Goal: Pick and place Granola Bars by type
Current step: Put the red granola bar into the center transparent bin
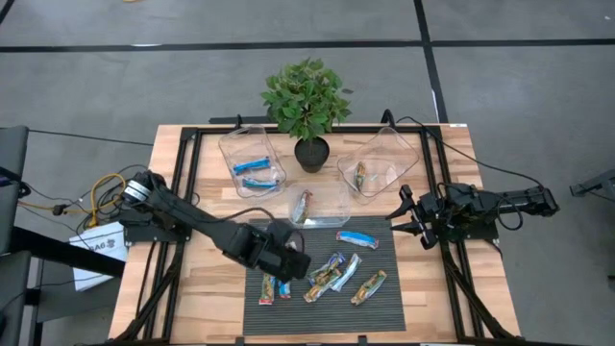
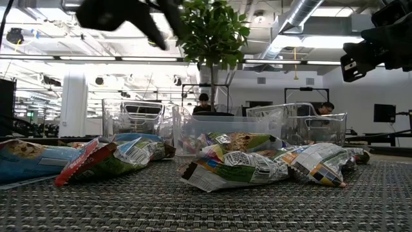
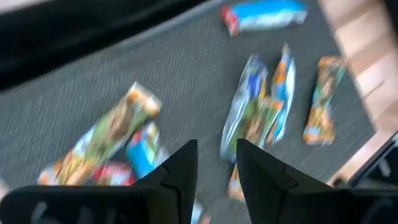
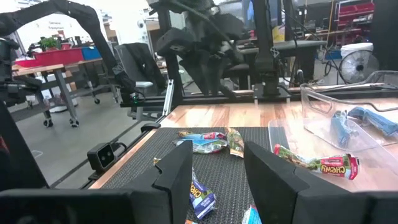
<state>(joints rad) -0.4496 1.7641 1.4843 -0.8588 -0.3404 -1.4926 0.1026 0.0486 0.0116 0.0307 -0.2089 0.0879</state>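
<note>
Several granola bars lie flat on the dark mat (image 1: pixel 298 312): a blue one (image 1: pixel 356 238) at its far side, a mixed cluster (image 1: pixel 332 274), a green-gold one (image 1: pixel 370 286) and two side by side (image 1: pixel 274 287) at the near left. My left gripper (image 1: pixel 296 267) hovers open over the mat between the pair and the cluster; in the left wrist view (image 3: pixel 216 155) mostly mat shows between its fingers. My right gripper (image 1: pixel 396 219) waits open at the table's right, pointing level toward the mat (image 4: pixel 217 155).
Three clear tubs stand behind the mat: the left one (image 1: pixel 252 159) holds blue bars, the middle one (image 1: pixel 332 192) a red bar (image 4: pixel 323 165), the right one (image 1: pixel 380 163) a green-gold bar. A potted plant (image 1: pixel 307 101) stands between the tubs. Black frame rails (image 1: pixel 192 183) run along both sides.
</note>
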